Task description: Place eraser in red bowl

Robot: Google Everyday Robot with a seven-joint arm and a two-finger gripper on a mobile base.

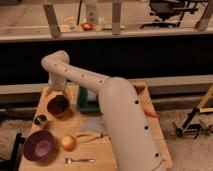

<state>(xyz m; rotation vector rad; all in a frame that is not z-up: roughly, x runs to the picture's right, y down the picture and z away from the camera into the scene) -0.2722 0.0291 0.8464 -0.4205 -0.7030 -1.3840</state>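
One claw (57,90) | just over red bowl (61,111) | open, empty

From where I stand, the arm (122,117) sprawls across the table (77,125) from the near right corner to the far left, shutting off most of the right half. Its gripper (57,93) hangs just above the red bowl (58,106), partly covering its mouth. A green box (87,101) stands just beside the arm. A dark cup (40,120), purple bowl (39,146), orange fruit (68,143) and spoon (79,160) crowd the near left. Bare wood shows between the fruit and the red bowl.
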